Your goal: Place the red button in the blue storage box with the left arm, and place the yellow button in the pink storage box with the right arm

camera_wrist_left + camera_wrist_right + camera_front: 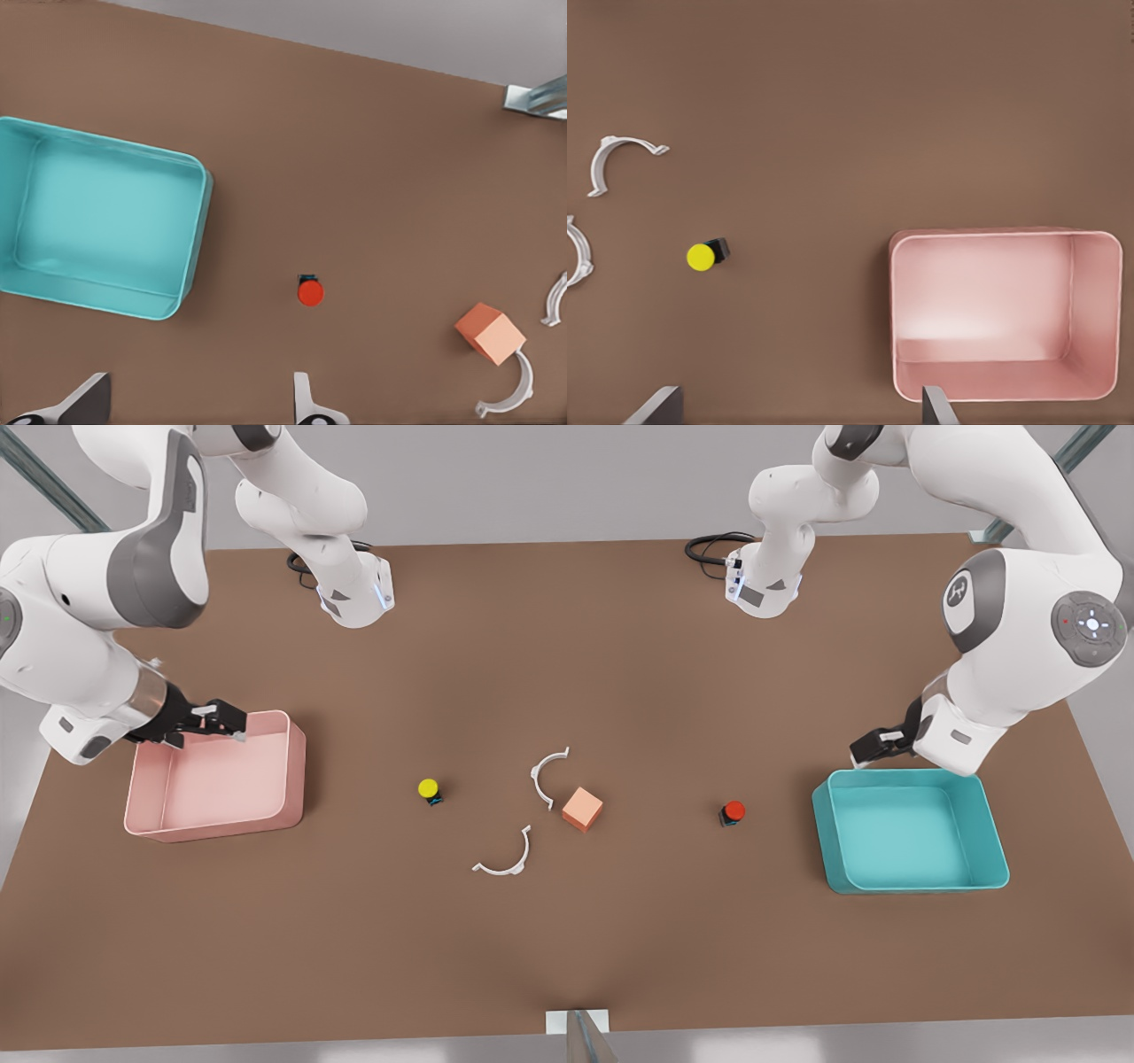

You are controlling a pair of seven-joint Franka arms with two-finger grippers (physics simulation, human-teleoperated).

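**Both buttons on the bench, both trays empty**

The tiny red-capped push button on its dark square base (732, 812) sits on the brown bench (620, 646), apart from the shallow teal-blue plastic tray (911, 881) on the front view's right. The left claw (864, 755) hovers at that tray's far rim corner; in its wrist view its fingertips (306, 403) stand wide apart with nothing between them, the red button (310, 291) lying on the bench beyond them, beside the teal tray (193, 257).

The tiny yellow-capped push button (429, 789) rests on the bench, well apart from the shallow pale pink plastic tray (213, 828) on the front view's left. The right claw (226, 724) hangs over that tray's far rim, fingers (937, 407) spread and empty.

Between the two buttons lie a small orange-pink cube (582, 809) and two white curved plastic clips (544, 772), (507, 856).
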